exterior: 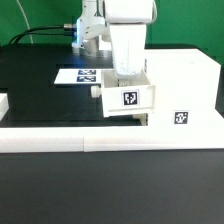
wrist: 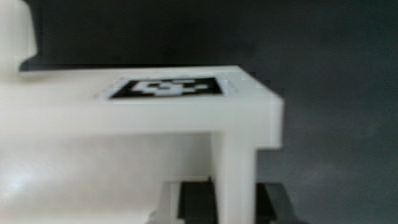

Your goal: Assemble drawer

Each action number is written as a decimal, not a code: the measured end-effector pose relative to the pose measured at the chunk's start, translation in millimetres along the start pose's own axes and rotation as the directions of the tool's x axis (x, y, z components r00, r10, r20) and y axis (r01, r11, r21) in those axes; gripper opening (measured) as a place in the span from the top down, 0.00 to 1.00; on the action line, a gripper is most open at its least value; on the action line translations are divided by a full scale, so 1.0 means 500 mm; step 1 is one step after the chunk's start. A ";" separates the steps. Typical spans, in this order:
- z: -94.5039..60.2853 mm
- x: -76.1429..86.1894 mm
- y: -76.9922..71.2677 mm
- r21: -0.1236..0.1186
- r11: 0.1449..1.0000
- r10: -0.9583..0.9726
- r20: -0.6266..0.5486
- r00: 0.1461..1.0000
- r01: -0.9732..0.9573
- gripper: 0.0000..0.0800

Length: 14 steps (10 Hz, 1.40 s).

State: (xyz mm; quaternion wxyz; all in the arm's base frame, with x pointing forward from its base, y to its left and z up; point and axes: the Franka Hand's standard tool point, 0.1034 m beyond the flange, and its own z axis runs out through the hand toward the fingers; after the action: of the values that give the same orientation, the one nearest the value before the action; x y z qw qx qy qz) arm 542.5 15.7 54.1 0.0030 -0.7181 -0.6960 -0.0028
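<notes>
Exterior view first: I see the arm standing straight over a small white drawer box (exterior: pixel 128 97) with a black-and-white tag on its near face, which sticks out above the black worktop (exterior: pixel 40 95) from a larger white drawer casing (exterior: pixel 185 85) on the exterior view's right. The marker board (exterior: pixel 85 74) lies flat behind it, near the arm's base. In the wrist view the fingers (wrist: pixel 222 200) straddle a thin upright white wall of the box, and I judge them closed on that wall, though the contact itself is blurred. The box looks to me like stiff, light moulded plastic: rigid enough to take a firm pinch, unlikely to crack, but smooth and glossy, so it could slip or pivot if I hold it off-centre. I would keep my hold on a thin wall near its middle, deep enough that the pads bear fully, since the wider body offers nothing the fingers can span.
</notes>
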 end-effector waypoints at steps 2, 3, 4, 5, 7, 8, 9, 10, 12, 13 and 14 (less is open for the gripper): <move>0.000 0.012 -0.001 -0.012 1.000 -0.025 0.011 1.000 0.026 0.95; 0.000 0.013 -0.001 -0.013 1.000 -0.025 0.021 0.999 0.025 0.95; 0.000 0.009 -0.001 -0.004 1.000 0.000 0.019 1.000 0.001 0.95; 0.000 0.009 -0.002 -0.004 1.000 -0.001 0.019 1.000 0.001 0.95; 0.000 0.008 0.000 -0.008 1.000 -0.023 0.021 1.000 0.023 0.95; 0.000 0.007 0.001 -0.013 0.999 -0.039 0.022 0.999 0.040 0.95; 0.000 0.007 0.000 -0.011 0.999 -0.044 0.024 0.999 0.044 0.95; -0.002 0.005 -0.001 0.012 0.999 -0.045 0.030 0.999 0.045 0.95; -0.001 0.006 -0.001 0.012 0.999 -0.043 0.029 0.999 0.043 0.95; -0.001 0.010 -0.001 0.013 0.999 -0.047 0.030 0.998 0.047 0.95; -0.001 0.006 -0.004 0.028 0.999 -0.044 0.033 0.998 0.043 0.95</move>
State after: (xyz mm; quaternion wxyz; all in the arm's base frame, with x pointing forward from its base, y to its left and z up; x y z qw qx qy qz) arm 540.9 18.9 54.7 0.0009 -0.7025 -0.7115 0.0186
